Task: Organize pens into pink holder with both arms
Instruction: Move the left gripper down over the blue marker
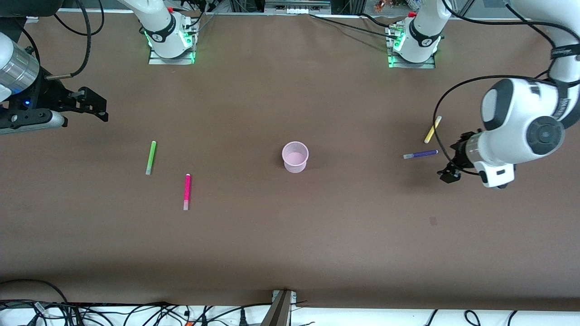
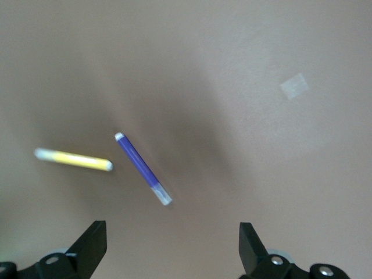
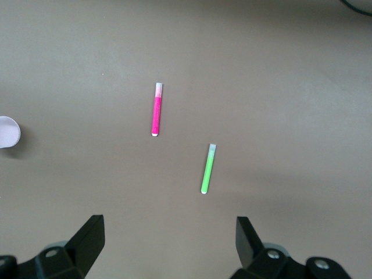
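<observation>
The pink holder (image 1: 295, 157) stands upright and empty at the table's middle. The lime green pen (image 1: 151, 157) and the magenta pen (image 1: 186, 192) lie flat toward the right arm's end. The yellow pen (image 1: 432, 129) and the purple pen (image 1: 421, 154) lie flat toward the left arm's end. My left gripper (image 1: 448, 174) hangs open and empty over bare table beside the purple pen (image 2: 142, 168) and the yellow pen (image 2: 72, 159). My right gripper (image 1: 97, 106) is open and empty, raised over the right arm's end. Its wrist view shows the magenta pen (image 3: 156, 109), the green pen (image 3: 208, 168) and the holder's rim (image 3: 8, 132).
The brown table top (image 1: 290, 244) carries a small dark mark (image 1: 432, 221) nearer the front camera than the left gripper. Both arm bases (image 1: 171, 40) stand along the edge farthest from the front camera. Loose cables (image 1: 136, 312) lie off the nearest edge.
</observation>
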Controlling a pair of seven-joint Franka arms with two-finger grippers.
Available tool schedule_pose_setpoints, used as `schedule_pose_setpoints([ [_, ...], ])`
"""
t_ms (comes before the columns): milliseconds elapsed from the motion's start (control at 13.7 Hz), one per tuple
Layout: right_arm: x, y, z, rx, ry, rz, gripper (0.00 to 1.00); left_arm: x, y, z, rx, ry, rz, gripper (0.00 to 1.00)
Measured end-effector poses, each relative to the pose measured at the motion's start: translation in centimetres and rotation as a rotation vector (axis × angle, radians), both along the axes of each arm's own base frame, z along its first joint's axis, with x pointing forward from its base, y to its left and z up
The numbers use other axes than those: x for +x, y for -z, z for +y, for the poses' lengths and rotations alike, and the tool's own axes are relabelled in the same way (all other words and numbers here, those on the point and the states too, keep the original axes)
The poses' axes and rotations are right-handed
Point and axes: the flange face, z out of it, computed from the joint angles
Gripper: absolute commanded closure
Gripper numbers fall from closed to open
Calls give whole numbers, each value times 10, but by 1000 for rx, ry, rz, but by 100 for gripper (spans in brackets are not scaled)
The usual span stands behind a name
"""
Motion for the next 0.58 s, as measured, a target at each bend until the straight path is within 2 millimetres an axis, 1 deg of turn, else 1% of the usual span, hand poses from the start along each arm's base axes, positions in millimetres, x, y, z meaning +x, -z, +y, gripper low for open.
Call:
schedule_pose_setpoints([
  [146,0,0,0,0,0,0,0,-11,21,-8,35,-144,-13,0],
  [364,0,0,0,0,0,0,0,-28,45,-6,74,-360,-20,0],
  [583,0,0,0,0,-1,0,0,-44,69,-5,89,-498,-36,0],
])
